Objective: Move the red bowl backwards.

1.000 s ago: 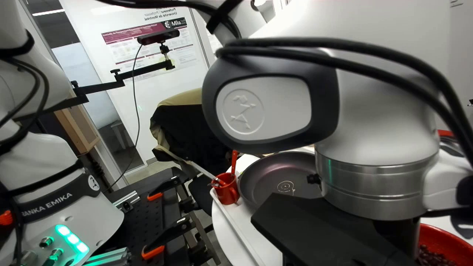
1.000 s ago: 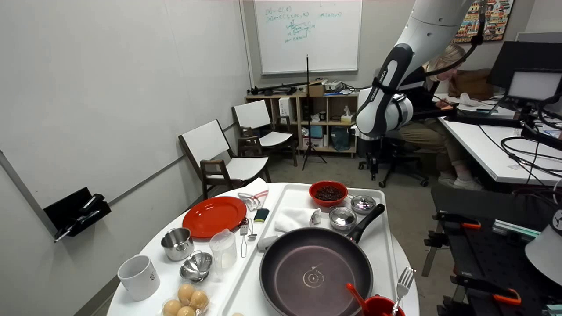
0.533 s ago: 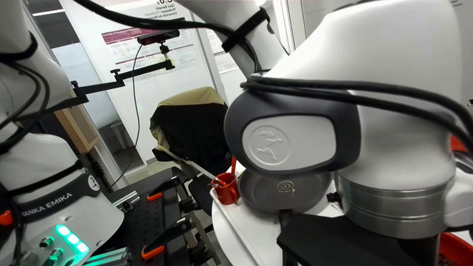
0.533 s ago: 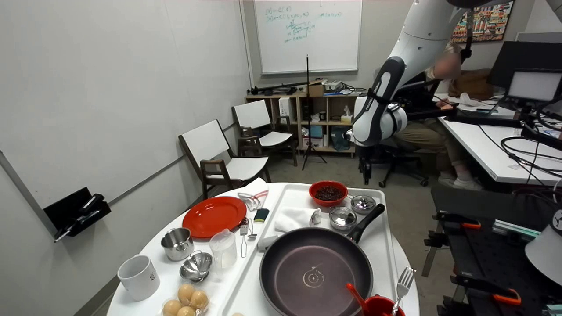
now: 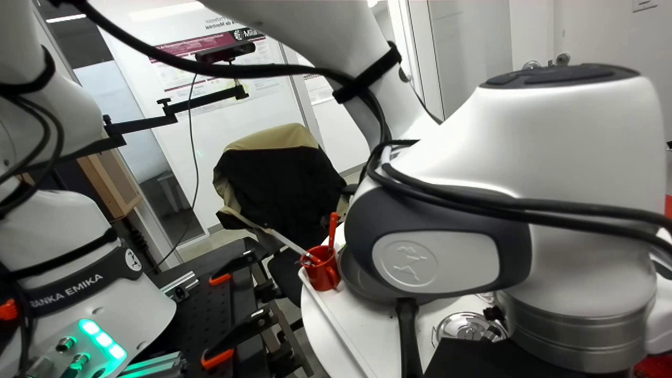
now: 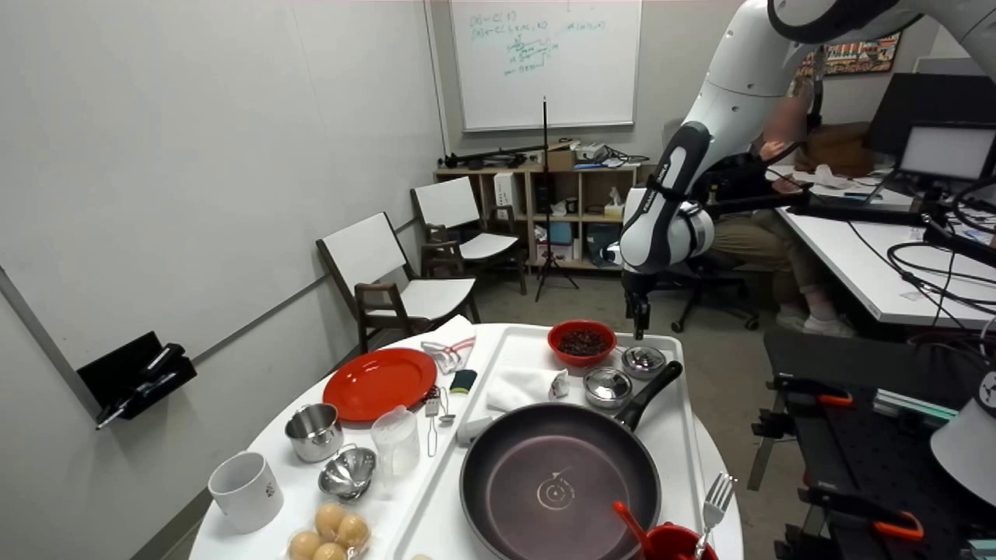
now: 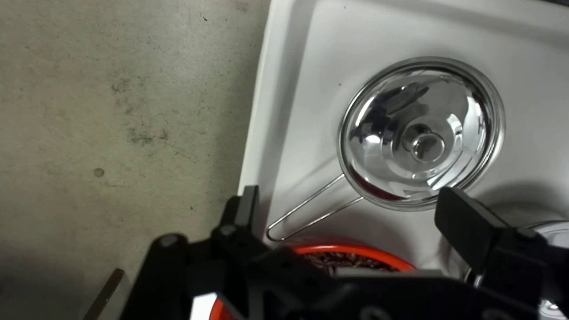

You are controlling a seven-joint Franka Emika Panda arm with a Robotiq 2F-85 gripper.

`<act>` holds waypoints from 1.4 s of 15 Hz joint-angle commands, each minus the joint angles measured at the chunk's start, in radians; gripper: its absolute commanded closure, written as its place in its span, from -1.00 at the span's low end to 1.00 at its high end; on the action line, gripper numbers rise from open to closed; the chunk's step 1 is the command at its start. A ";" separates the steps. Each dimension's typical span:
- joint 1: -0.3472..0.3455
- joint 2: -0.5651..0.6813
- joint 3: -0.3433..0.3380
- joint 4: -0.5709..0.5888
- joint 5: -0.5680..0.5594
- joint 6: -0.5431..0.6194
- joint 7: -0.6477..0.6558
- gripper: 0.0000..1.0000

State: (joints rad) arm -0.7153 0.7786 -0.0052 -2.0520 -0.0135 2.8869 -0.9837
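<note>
The red bowl [image 6: 582, 360] stands upright at the far end of the white tray and is filled with dark beans. In the wrist view its rim [image 7: 342, 250] shows at the bottom, mostly hidden behind the gripper's body. A small red part [image 5: 653, 366] shows at the lower right corner of an exterior view. My gripper [image 6: 639, 330] is above the tray's far corner, to the right of the bowl and apart from it. In the wrist view the gripper [image 7: 349, 193] is open, with widely parted fingers and nothing held between them.
Two silver lidded pots [image 6: 643, 362] [image 6: 607, 386] stand beside the bowl; one [image 7: 422, 142] lies below the fingers, its wire handle near the bowl. A black frying pan [image 6: 556, 498], white cloth [image 6: 520, 387], red mug [image 5: 321, 270] and red plate [image 6: 381, 385] are on the table.
The arm has come down and moved left in an exterior view, bringing the gripper lower and nearer to the bowl. The bowl and the other table things have not moved.
</note>
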 commanded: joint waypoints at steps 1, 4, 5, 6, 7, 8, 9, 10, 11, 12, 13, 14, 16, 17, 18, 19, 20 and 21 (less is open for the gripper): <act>-0.077 0.051 0.067 0.045 -0.026 0.044 -0.053 -1.00; -0.135 0.073 0.118 0.056 -0.031 0.066 -0.089 -1.00; -0.159 0.079 0.141 0.056 -0.033 0.076 -0.106 -1.00; -0.173 0.087 0.153 0.060 -0.037 0.078 -0.114 -1.00; -0.185 0.092 0.163 0.061 -0.040 0.082 -0.121 -1.00; -0.194 0.098 0.172 0.065 -0.043 0.081 -0.128 -1.00; -0.200 0.103 0.176 0.067 -0.047 0.083 -0.131 -1.00; -0.203 0.107 0.179 0.070 -0.051 0.082 -0.132 -1.00; -0.201 0.113 0.177 0.076 -0.055 0.081 -0.130 -1.00; -0.202 0.116 0.178 0.080 -0.059 0.082 -0.130 -1.00; -0.194 0.119 0.172 0.085 -0.063 0.083 -0.124 -1.00; -0.192 0.120 0.172 0.089 -0.065 0.085 -0.122 -1.00; -0.184 0.119 0.168 0.097 -0.072 0.091 -0.116 -1.00; -0.184 0.118 0.169 0.099 -0.075 0.095 -0.115 -1.00; -0.184 0.118 0.170 0.102 -0.077 0.097 -0.114 -1.00; -0.184 0.116 0.172 0.104 -0.078 0.097 -0.113 -1.00; -0.185 0.115 0.174 0.105 -0.078 0.096 -0.112 -1.00; -0.184 0.115 0.175 0.106 -0.078 0.096 -0.112 -1.00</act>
State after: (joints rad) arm -0.8985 0.8784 0.1633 -1.9663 -0.0725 2.9652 -1.0995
